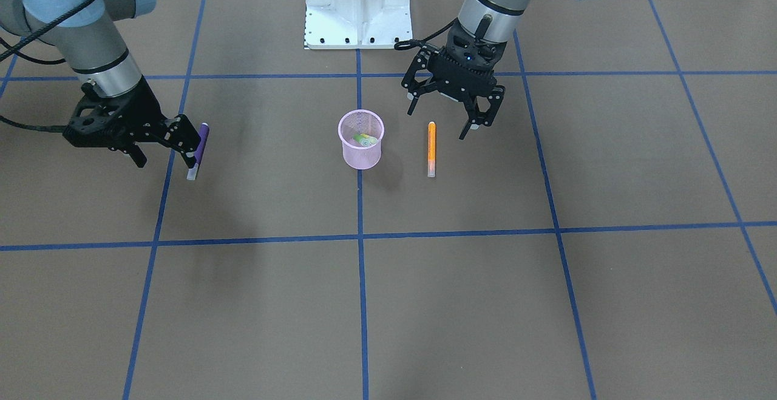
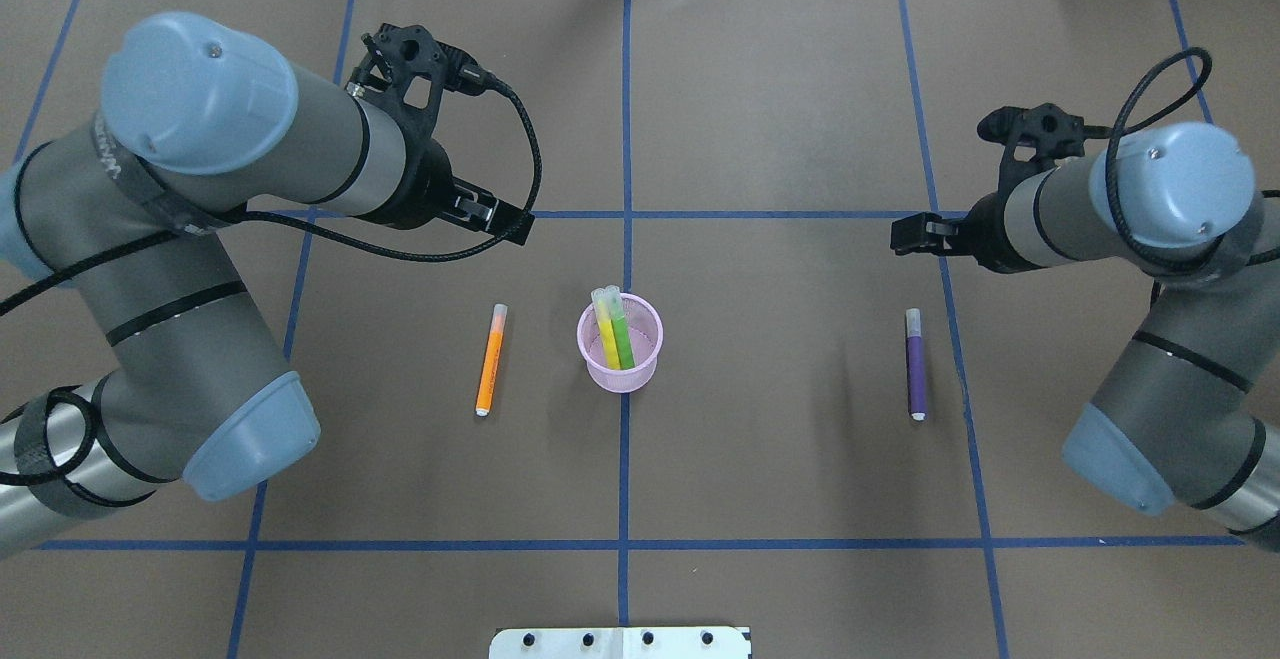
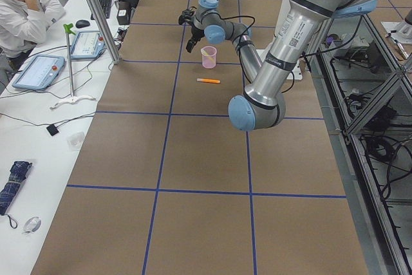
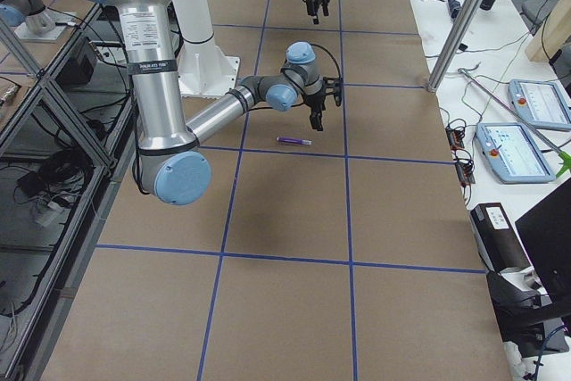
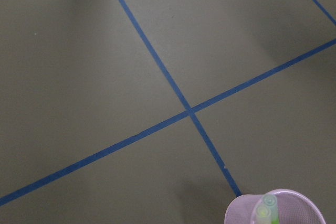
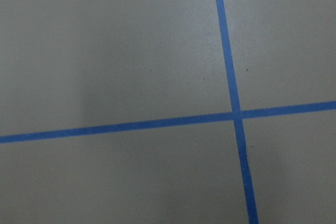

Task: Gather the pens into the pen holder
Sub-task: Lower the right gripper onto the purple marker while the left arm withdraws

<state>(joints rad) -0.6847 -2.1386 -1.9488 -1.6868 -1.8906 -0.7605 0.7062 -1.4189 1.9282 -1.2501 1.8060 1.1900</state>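
The pink mesh pen holder (image 1: 360,139) stands upright at the table's middle, with a yellow pen (image 2: 606,327) and a green pen (image 2: 622,334) inside it. An orange pen (image 1: 431,148) lies flat beside it. My left gripper (image 1: 446,118) is open and empty, hovering high above the table. A purple pen (image 1: 197,151) lies flat on the table. My right gripper (image 1: 162,148) is open and empty, close beside the purple pen and not holding it. The left wrist view shows the holder's rim (image 5: 294,196) at its bottom edge.
The brown table cover has a grid of blue tape lines (image 2: 625,544). The robot's white base (image 1: 358,5) stands behind the holder. An operator (image 3: 26,4) sits at a side bench with tablets.
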